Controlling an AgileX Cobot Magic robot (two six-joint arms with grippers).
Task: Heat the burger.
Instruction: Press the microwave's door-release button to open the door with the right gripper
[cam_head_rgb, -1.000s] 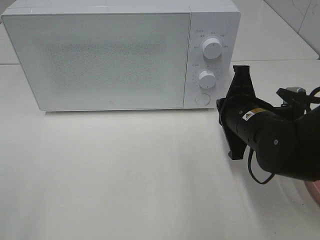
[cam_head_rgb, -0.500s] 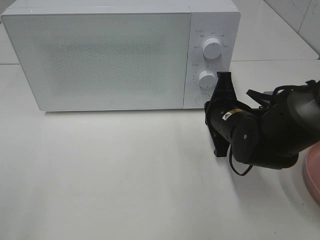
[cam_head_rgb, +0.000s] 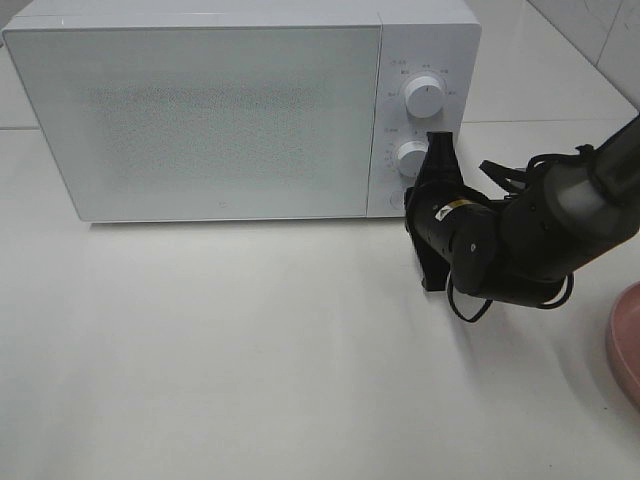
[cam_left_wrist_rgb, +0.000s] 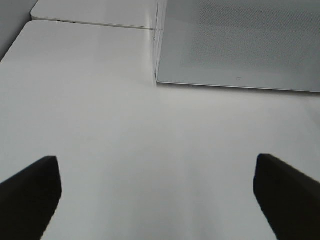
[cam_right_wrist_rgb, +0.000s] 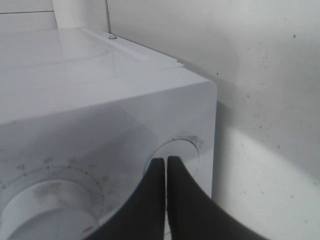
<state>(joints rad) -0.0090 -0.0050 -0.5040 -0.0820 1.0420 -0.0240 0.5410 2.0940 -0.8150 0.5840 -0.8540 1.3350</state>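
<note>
A white worktop (cam_head_rgb: 250, 350) fills most of the high view, with pale wall tiles in the upper right corner of the frame. A white microwave (cam_head_rgb: 200, 110) stands across the upper part of the frame, its speckled door (cam_head_rgb: 200, 120) closed. Its control panel is on the right side and carries an upper dial (cam_head_rgb: 424, 97), a lower dial (cam_head_rgb: 410, 157) and, below them, a round button (cam_right_wrist_rgb: 182, 150). The black right arm (cam_head_rgb: 540, 235) reaches in from the right edge of the frame toward that panel. The right gripper (cam_head_rgb: 412, 205) is clenched with nothing between its fingers (cam_right_wrist_rgb: 150, 200), which lie pressed flat together in the right wrist view. Their tips sit at the rim of the round button, just beside the lower dial; whether they push on it cannot be told. At the lower right edge of the frame a slice of a round pink plate (cam_head_rgb: 627, 340) lies on the worktop, well apart from the microwave. The left gripper (cam_left_wrist_rgb: 157, 200) appears only in its own wrist view, released, its two dark fingers (cam_left_wrist_rgb: 30, 195) spread wide above bare worktop, with a corner of the microwave ahead of it. The burger shows in none of the views.
</note>
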